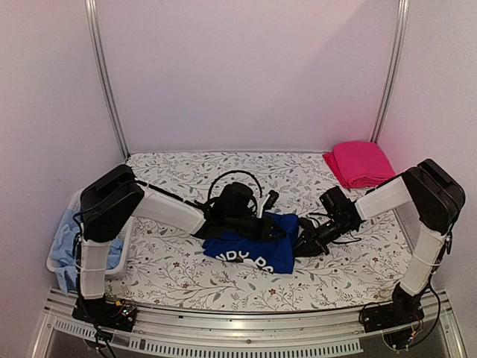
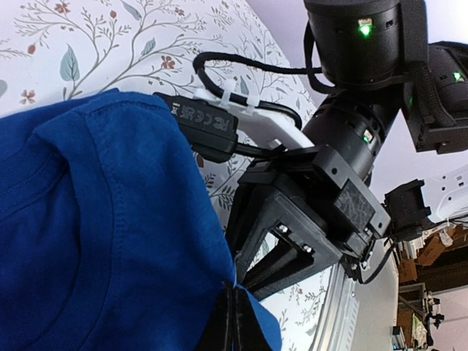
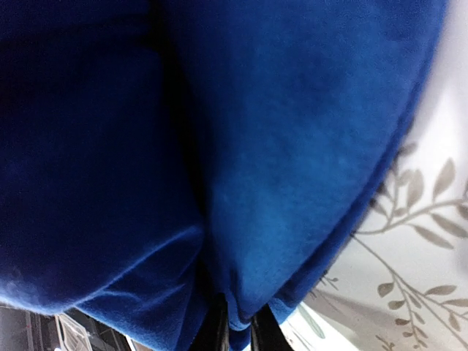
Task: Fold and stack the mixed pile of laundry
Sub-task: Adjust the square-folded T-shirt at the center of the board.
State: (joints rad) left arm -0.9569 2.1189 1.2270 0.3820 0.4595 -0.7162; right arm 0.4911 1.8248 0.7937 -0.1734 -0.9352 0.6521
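Blue shirt point(image 1: 250, 250): folded into a compact rectangle on the flowered table cover point(image 1: 186, 276), directly under and between the two claws, with white print showing on its near side.
Step in hand: probably laying a fold over and straightening the edge of the already folded shirt.
Doing it well: the two pinches sit very close together, so lay the edge down in line, let go gently and keep the folds flat.
Left claw point(image 2: 234, 325): jaws fully together, tips pinching an edge of the blue shirt.
Right claw point(image 3: 240, 333): just beside the left claw, jaws narrow, with a fold of the blue shirt caught between the fingertips.
Farther off: a pink cloth point(image 1: 359, 164) lies folded well beyond the right claw. A basket point(image 1: 56, 261) holding a light-blue shirt point(image 1: 67, 231) sits well out past the left arm.
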